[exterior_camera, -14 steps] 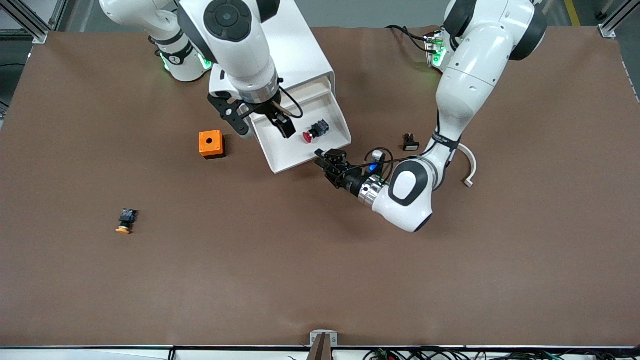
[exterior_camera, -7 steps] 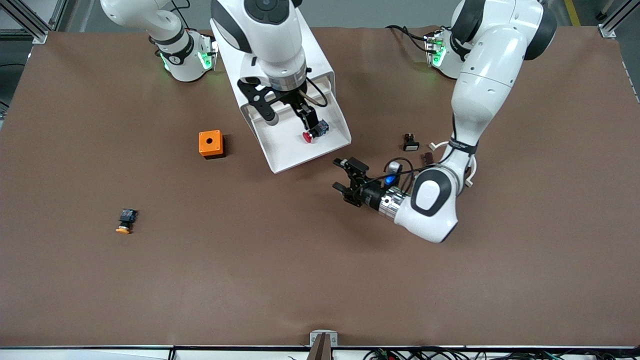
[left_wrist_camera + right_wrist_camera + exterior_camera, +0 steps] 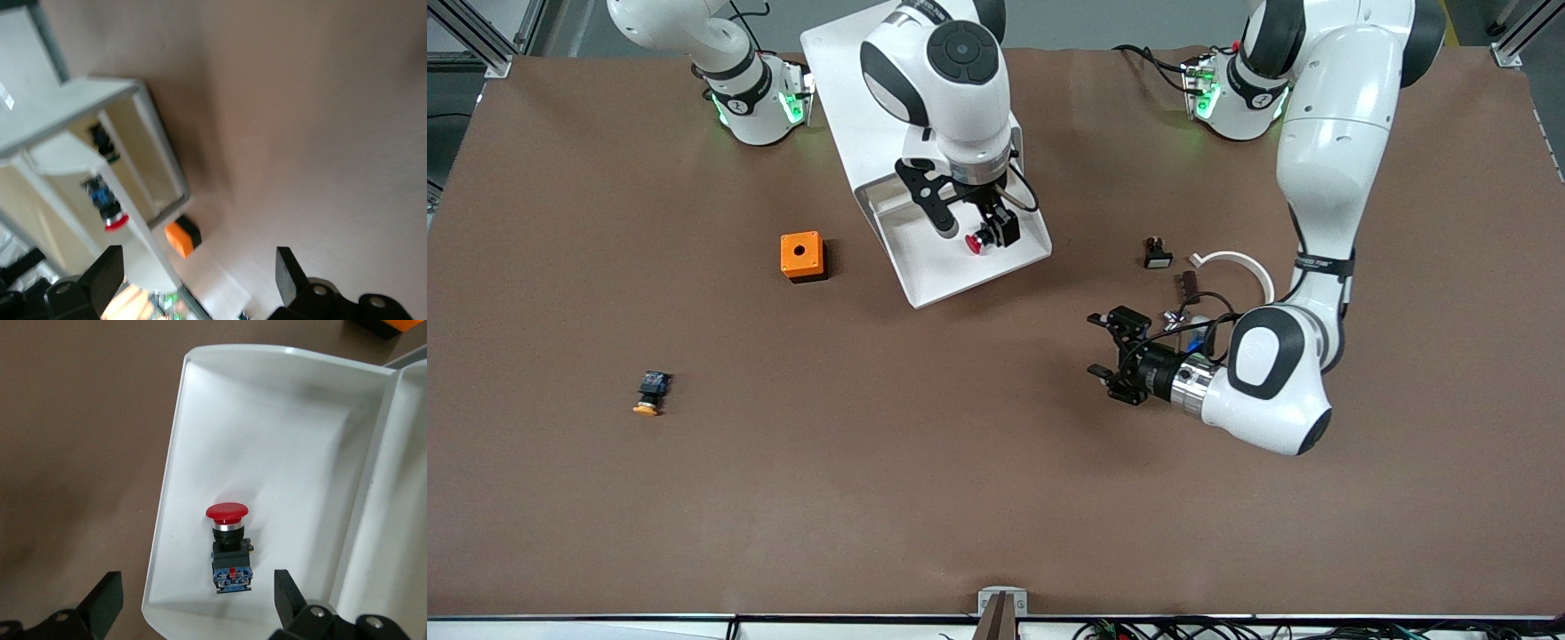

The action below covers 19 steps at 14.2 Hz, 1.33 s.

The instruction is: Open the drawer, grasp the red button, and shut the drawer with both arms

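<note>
The white plastic drawer (image 3: 960,258) stands pulled open. The right gripper (image 3: 971,224) hangs spread wide and empty over the red-capped, black-and-blue button (image 3: 229,547) inside, ungrabbed. The left gripper (image 3: 1110,356), agape and empty, waits at the drawer's four o'clock; grabbing and closing remain.

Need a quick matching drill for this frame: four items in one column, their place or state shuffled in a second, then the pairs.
Items:
1. red button
2. orange box
3. left hand
4. right hand

Places or states:
A. open, over bare table
B. lying in the open drawer
C. open, over the drawer, above the red button
D. on the table beside the drawer, toward the right arm's end

Pairs: 1-B, 2-D, 3-A, 4-C
</note>
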Tool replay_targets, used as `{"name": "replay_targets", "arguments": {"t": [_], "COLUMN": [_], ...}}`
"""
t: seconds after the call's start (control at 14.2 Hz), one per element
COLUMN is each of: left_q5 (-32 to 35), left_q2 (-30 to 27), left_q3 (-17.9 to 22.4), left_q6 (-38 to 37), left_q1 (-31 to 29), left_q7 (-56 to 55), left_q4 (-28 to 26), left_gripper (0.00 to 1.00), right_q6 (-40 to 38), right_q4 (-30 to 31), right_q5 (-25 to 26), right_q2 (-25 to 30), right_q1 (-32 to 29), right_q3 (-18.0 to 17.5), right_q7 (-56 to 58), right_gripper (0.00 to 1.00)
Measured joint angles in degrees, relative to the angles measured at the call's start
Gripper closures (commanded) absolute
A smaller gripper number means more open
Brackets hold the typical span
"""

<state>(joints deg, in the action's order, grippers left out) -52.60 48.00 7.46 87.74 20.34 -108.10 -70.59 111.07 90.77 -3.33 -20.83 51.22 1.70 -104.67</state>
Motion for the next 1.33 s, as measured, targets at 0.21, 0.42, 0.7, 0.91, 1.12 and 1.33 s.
{"name": "replay_targets", "arguments": {"t": [0.21,0.42,0.7,0.91,1.12,1.33], "left_q5": [8.3,15.6,29.0,36.7,39.0,39.7], "left_q2": [-3.4,-5.5,-8.7,-11.2,-12.2,-12.2], "left_q3": [0.1,0.2,0.0,0.0,0.0,0.1], "left_q6": [-0.5,-0.6,-0.7,-0.5,1.1,5.6], "left_q1": [-0.3,-0.3,1.5,4.2,6.2,6.4], "left_q7": [6.9,14.1,28.8,37.2,49.1,55.9], "left_q4": [0.1,0.1,0.1,0.1,0.1,0.0], "left_gripper": [0.0,0.0,0.0,0.0,0.0,0.0], "right_q6": [3.0,3.4,3.4,3.4,3.4,3.4], "right_q4": [1.6,2.7,3.0,3.0,3.0,3.0], "right_q5": [0.0,0.0,0.7,1.2,1.3,1.3], "right_q2": [-1.6,-2.5,-4.0,-4.6,-4.9,-4.9], "right_q1": [1.1,2.2,3.6,4.1,4.2,4.2], "right_q3": [0.0,0.0,0.0,0.0,0.0,0.0], "right_q7": [-1.0,-1.0,-1.0,-1.0,-0.2,0.6], "right_gripper": [0.0,0.0,0.0,0.0,0.19,0.65]}}
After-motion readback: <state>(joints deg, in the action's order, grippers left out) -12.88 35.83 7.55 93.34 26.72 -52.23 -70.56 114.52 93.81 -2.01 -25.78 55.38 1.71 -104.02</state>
